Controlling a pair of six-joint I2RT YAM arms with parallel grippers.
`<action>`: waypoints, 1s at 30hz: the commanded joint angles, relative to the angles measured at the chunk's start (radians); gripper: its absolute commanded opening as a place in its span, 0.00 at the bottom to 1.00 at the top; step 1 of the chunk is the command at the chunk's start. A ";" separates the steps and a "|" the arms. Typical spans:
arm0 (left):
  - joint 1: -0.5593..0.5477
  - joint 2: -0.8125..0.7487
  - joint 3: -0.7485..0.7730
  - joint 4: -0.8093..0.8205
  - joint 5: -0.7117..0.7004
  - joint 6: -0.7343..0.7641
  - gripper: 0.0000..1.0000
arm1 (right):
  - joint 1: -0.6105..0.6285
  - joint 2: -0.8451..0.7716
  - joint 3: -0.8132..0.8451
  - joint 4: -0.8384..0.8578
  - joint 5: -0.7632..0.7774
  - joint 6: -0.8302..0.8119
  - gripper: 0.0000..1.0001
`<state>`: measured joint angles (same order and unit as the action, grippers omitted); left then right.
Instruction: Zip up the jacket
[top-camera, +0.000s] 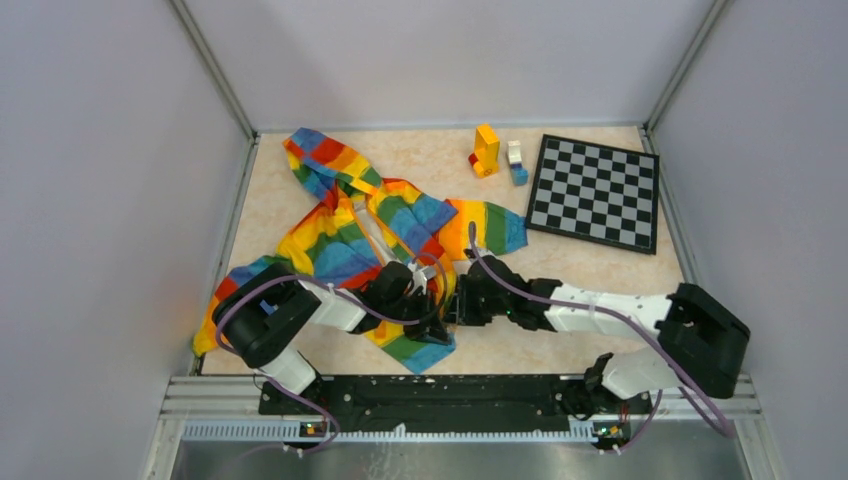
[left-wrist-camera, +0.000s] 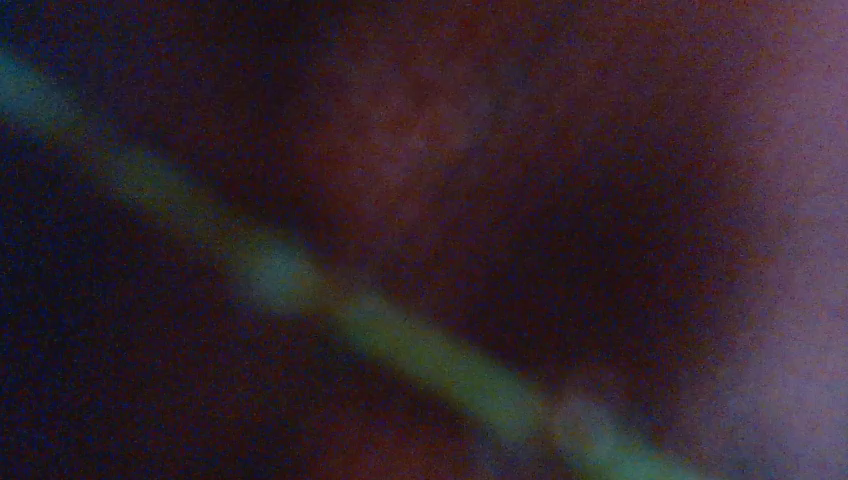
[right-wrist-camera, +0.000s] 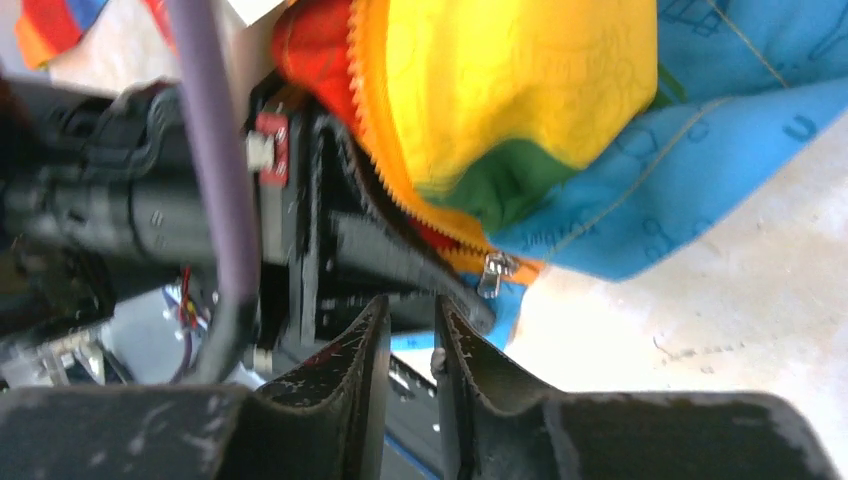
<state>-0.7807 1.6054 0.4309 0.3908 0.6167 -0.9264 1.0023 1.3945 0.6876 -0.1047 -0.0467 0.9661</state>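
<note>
The rainbow-striped jacket (top-camera: 340, 240) lies spread on the table, hood at the back left, its front partly open. My left gripper (top-camera: 430, 325) sits at the jacket's bottom hem; in the right wrist view one of its black fingers (right-wrist-camera: 400, 262) lies along the orange zipper strip and seems clamped on the hem. The left wrist view is dark and blurred, covered by fabric. My right gripper (top-camera: 455, 305) is right beside it. Its fingers (right-wrist-camera: 412, 310) stand a narrow gap apart with nothing between them, just short of the metal zipper pull (right-wrist-camera: 493, 272) on the jacket (right-wrist-camera: 520, 90).
A chessboard (top-camera: 595, 190) lies at the back right. An orange block (top-camera: 486, 150) and a small white-and-blue block (top-camera: 516, 162) stand to its left. Grey walls enclose the table on three sides.
</note>
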 joint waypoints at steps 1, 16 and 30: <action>-0.006 0.003 -0.026 -0.045 -0.072 0.025 0.00 | -0.035 -0.163 -0.114 0.057 -0.095 -0.034 0.27; -0.006 0.012 -0.032 -0.016 -0.058 0.000 0.00 | -0.059 -0.080 -0.282 0.312 -0.309 0.005 0.29; -0.006 0.003 -0.039 -0.010 -0.054 -0.005 0.00 | 0.008 0.068 -0.229 0.264 -0.172 -0.021 0.28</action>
<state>-0.7807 1.6058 0.4206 0.4122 0.6155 -0.9485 0.9745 1.4307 0.4072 0.2417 -0.3340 0.9863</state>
